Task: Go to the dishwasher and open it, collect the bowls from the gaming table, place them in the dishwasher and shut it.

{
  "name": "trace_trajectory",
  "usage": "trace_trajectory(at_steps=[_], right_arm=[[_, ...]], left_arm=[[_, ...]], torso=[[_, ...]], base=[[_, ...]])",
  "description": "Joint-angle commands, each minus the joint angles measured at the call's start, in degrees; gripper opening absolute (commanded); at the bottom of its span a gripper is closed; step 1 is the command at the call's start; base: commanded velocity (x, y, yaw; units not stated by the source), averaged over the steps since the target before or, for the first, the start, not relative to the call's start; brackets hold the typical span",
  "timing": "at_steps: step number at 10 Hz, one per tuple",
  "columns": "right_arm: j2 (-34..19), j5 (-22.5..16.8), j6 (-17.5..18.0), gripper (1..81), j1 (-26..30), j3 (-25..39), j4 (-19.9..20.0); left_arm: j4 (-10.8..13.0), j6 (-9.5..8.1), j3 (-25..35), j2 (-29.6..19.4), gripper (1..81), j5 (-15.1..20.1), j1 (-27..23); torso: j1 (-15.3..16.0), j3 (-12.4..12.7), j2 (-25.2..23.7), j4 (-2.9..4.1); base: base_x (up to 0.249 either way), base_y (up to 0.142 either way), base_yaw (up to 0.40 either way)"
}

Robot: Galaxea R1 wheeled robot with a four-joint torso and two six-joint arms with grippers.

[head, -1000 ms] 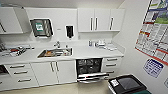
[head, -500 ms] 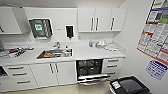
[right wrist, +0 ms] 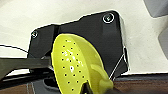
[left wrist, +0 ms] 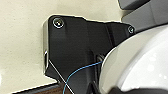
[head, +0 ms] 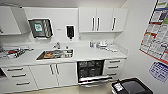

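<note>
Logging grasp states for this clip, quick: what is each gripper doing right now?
Left gripper: cannot be told; a glossy white rounded object sits close to the wrist camera.
Right gripper: shut on the yellow-green perforated bowl.

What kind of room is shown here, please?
Most likely a small office kitchenette: white cabinets over a counter with a steel sink, an open dishwasher below it, and printed posters on the side wall.

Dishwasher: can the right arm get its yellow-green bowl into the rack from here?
Probably not yet. The dishwasher stands open with nothing in front of it, but it sits well ahead across the floor. The yellow-green bowl is close by the right wrist.
</note>
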Motion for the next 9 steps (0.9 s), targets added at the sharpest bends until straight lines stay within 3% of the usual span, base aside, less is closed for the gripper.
trace_trajectory(at_steps=[1,6,9], right_arm=[[-1.64,-1.86,-0.18,1.0,1.98,-0.53,-0.82],[-1.38,-1.86,-0.18,1.0,2.07,-1.14,-0.82],[-1.38,-1.86,-0.27,1.0,2.07,-1.23,-0.82]], left_arm=[[0.89,0.20,0.68,-1.28,1.0,2.10,-2.03],[0.89,0.11,0.68,-1.28,1.0,2.01,-2.03],[0.89,0.03,0.68,-1.19,1.0,2.01,-2.03]], torso=[[0.03,0.00,0.00,0.00],[0.03,0.00,0.00,0.00],[0.03,0.00,0.00,0.00]], base=[[0.072,0.000,0.000],[0.073,0.000,0.000],[0.077,0.076,0.000]])
